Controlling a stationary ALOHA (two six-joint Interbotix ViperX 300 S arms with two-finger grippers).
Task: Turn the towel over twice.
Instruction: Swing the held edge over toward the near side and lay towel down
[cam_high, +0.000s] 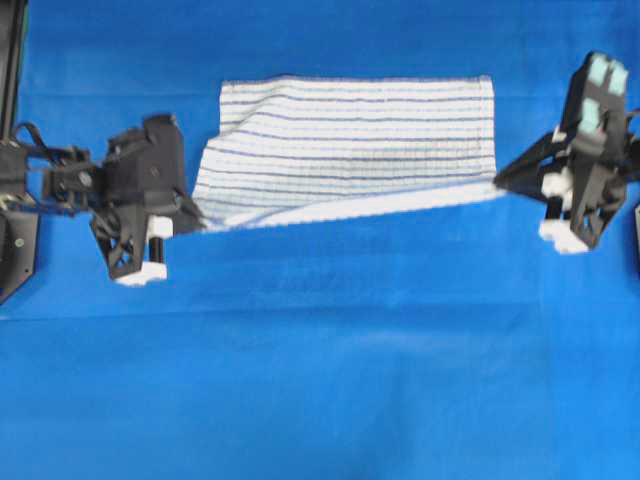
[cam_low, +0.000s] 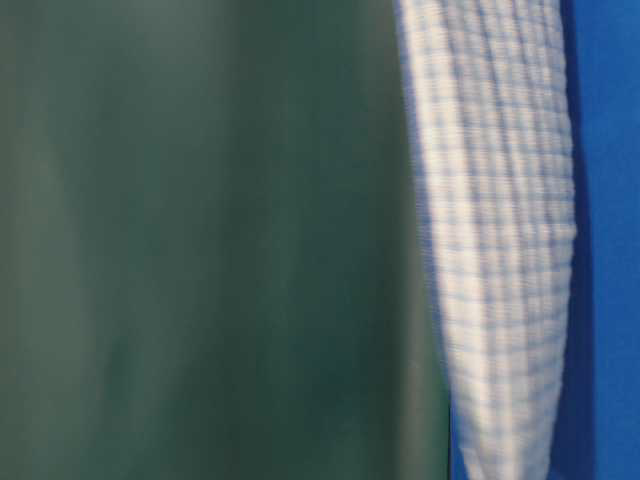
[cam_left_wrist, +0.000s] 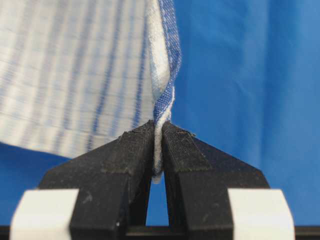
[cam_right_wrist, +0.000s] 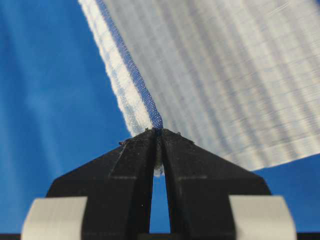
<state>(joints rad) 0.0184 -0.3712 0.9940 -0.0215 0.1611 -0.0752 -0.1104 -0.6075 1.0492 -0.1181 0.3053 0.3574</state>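
- White cloth with thin dark and pale blue stripes and a faint grid weave: the towel (cam_high: 350, 140) lies over the far middle of the blue sheet (cam_high: 320, 390) that covers the worktop, its near edge lifted and stretched between the two claws.
- It looks light, thin and limp; between the two held corners the raised edge sags and the left end folds on itself, so I judge it will drape and follow wherever the corners go rather than keep any shape.
- The weave looks rough enough that a pinch should not slip, and nothing about it seems breakable.
- Best hold, to my eye, is at the hemmed corners, where the cloth is doubled.
- The left claw (cam_left_wrist: 157, 132) is pressed narrow onto the near left corner, a strip of hem caught between its tips.
- The right claw (cam_right_wrist: 157, 132) is likewise pinched on the near right corner, at the blue hem.
- From table level the towel (cam_low: 500, 250) shows raised off the sheet.
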